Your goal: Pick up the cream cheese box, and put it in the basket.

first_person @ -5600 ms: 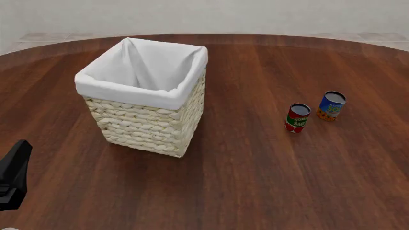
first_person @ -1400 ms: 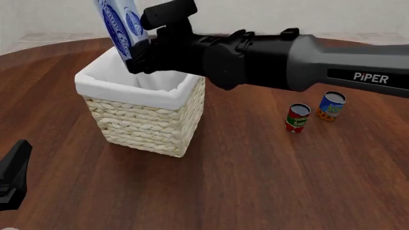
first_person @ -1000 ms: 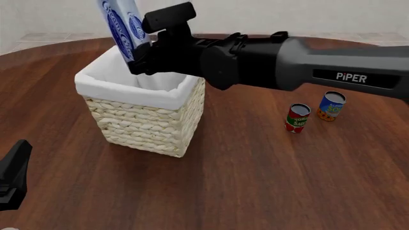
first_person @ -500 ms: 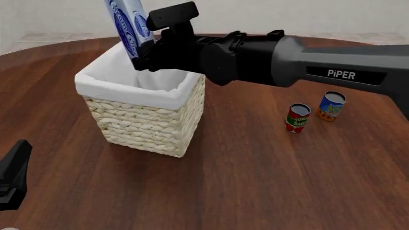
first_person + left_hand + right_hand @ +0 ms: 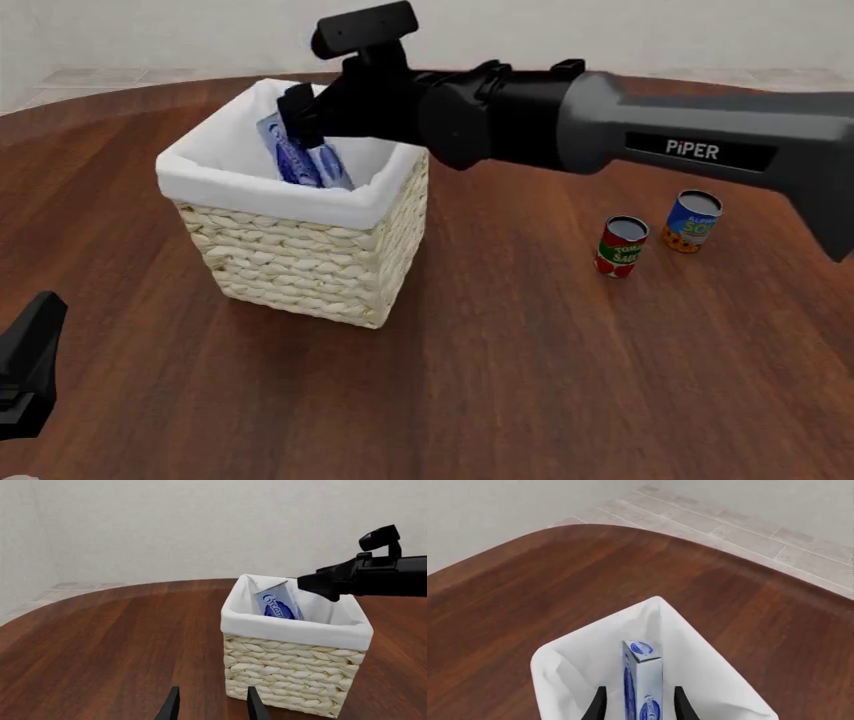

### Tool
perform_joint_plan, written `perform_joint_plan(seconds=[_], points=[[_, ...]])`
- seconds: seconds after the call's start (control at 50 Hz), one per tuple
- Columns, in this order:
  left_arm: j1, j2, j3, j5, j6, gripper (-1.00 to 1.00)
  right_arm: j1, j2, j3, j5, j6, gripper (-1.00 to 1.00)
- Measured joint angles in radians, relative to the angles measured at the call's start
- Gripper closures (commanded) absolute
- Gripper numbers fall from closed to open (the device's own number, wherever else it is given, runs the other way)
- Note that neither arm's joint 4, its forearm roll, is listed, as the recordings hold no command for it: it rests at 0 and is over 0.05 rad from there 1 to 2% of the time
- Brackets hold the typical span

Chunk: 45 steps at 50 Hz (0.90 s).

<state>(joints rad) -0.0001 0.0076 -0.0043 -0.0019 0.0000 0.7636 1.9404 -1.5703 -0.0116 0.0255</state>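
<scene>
The cream cheese box (image 5: 302, 156) stands tilted inside the basket (image 5: 304, 262), leaning on the white liner, with its blue logo showing. It also shows in the left wrist view (image 5: 279, 605) and, end-on, in the right wrist view (image 5: 642, 680). My right gripper (image 5: 304, 112) hovers just above the basket's opening, open, with the box below it and free of the fingers; the right wrist view shows that gripper (image 5: 639, 706) over the liner (image 5: 564, 672). My left gripper (image 5: 27, 368) is open and empty at the near left, facing the basket (image 5: 293, 666).
A red tomato sauce can (image 5: 621, 246) and a blue-and-orange can (image 5: 691, 221) stand on the wooden table to the right of the basket. The right arm (image 5: 667, 140) stretches from the right edge across to the basket.
The box was held high above the basket in my right gripper. Now the gripper has opened and the box has dropped into the basket. The left arm has not moved.
</scene>
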Motion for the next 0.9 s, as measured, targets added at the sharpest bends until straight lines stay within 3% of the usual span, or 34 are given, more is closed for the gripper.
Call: perform_joint_plan(seconds=[0.9], points=[[0.000, 0.000, 0.000, 0.000, 0.000, -1.00, 0.005, -0.023, 0.016, -0.008, -0.008, -1.00]])
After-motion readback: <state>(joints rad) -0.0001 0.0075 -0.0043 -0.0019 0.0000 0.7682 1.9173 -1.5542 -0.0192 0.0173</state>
